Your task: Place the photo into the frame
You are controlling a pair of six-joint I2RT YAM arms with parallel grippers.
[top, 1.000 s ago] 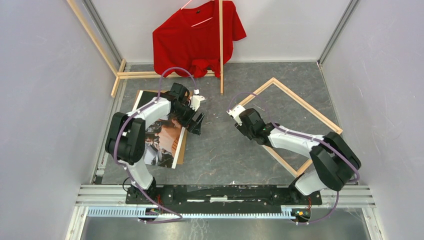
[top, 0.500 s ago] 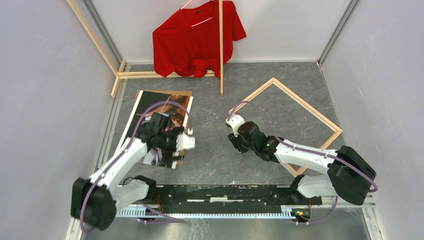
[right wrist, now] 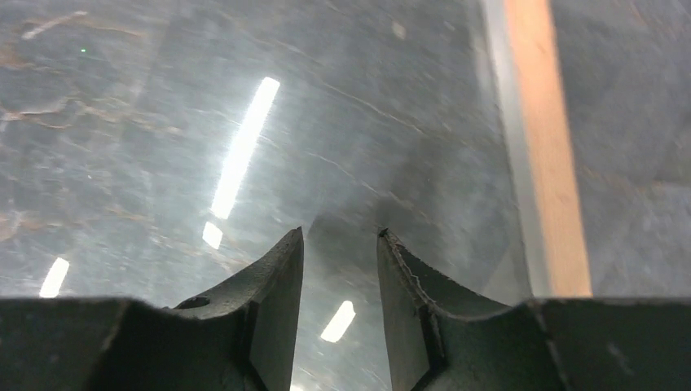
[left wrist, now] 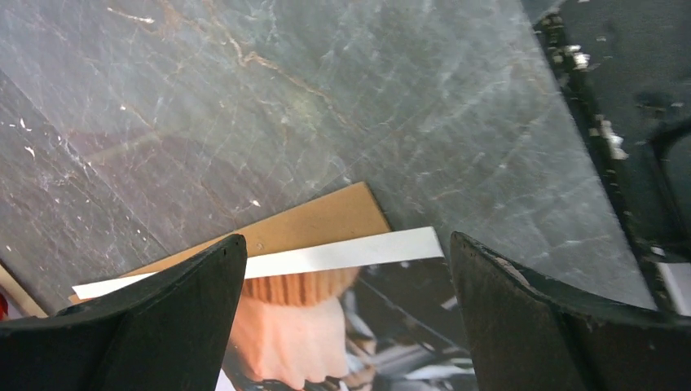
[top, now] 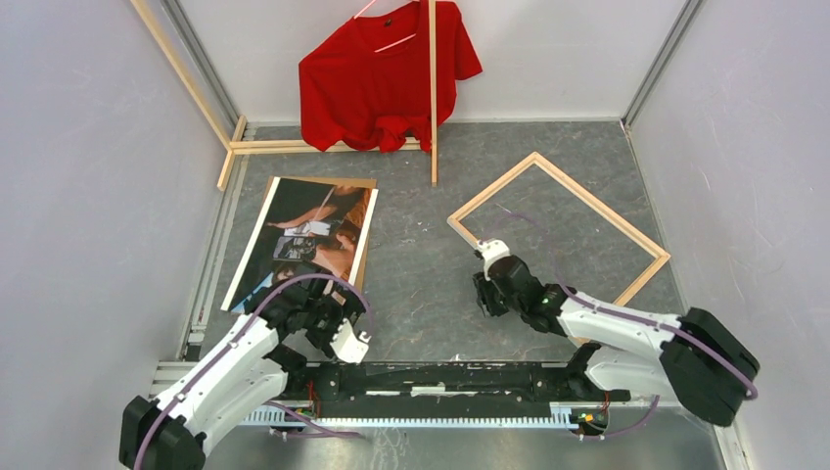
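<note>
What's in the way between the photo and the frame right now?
Nothing visible lies on the table between the photo and the frame. The right gripper hangs over that gap, beside the frame's near-left side, holding nothing; a wooden pole stands farther back, off the straight path.

1. No writing, label, brand name, number or sign can be read in any of the three views.
2. The photo (top: 311,233) carries a printed picture of people. Any lettering within the print is too small to make out from above. The close left wrist view of its corner shows only image tones and a plain white border.
</note>
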